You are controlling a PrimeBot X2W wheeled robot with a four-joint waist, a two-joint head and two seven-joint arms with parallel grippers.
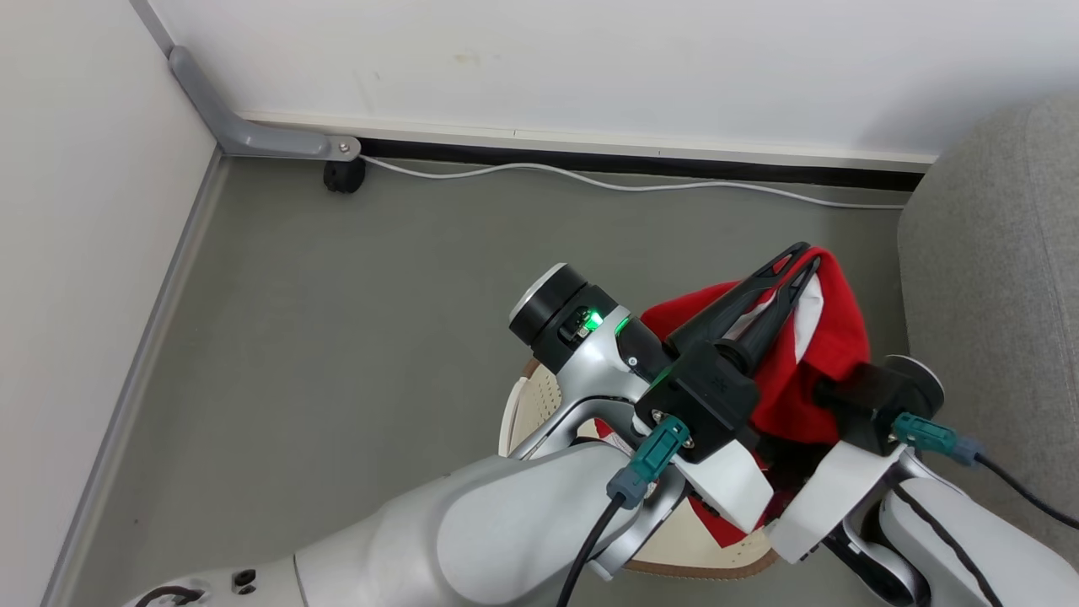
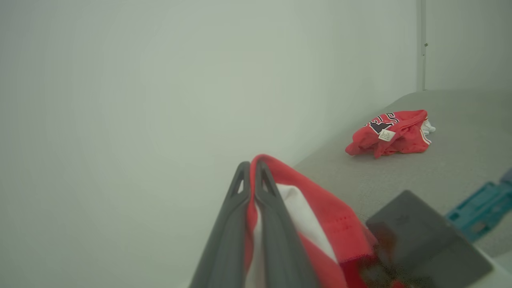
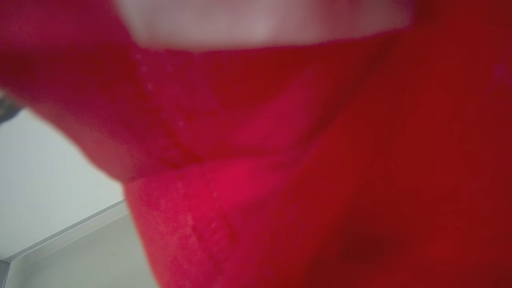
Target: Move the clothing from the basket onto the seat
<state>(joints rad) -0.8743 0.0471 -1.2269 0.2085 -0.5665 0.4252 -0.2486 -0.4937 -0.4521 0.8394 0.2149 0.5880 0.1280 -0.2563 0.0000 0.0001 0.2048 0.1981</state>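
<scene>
Though lettered (unreadably), one jersey point(image 2: 390, 134) lies on the seat point(image 2: 440, 180).

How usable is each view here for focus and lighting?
Head view: sharp, evenly lit, no glare. Left wrist view: hazy and washed out; left claw soft, far jersey on the sofa clear. Right wrist view: held jersey too close, a red blur.

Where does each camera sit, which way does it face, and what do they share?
Head view: on the head, looking down at basket and sofa; both arms show, left gripper shut on held jersey.
Left wrist view: along the left gripper's fingers toward the sofa and second jersey.
Right wrist view: pressed against that jersey, floor beyond.
Shared: all three see the held jersey.
</scene>
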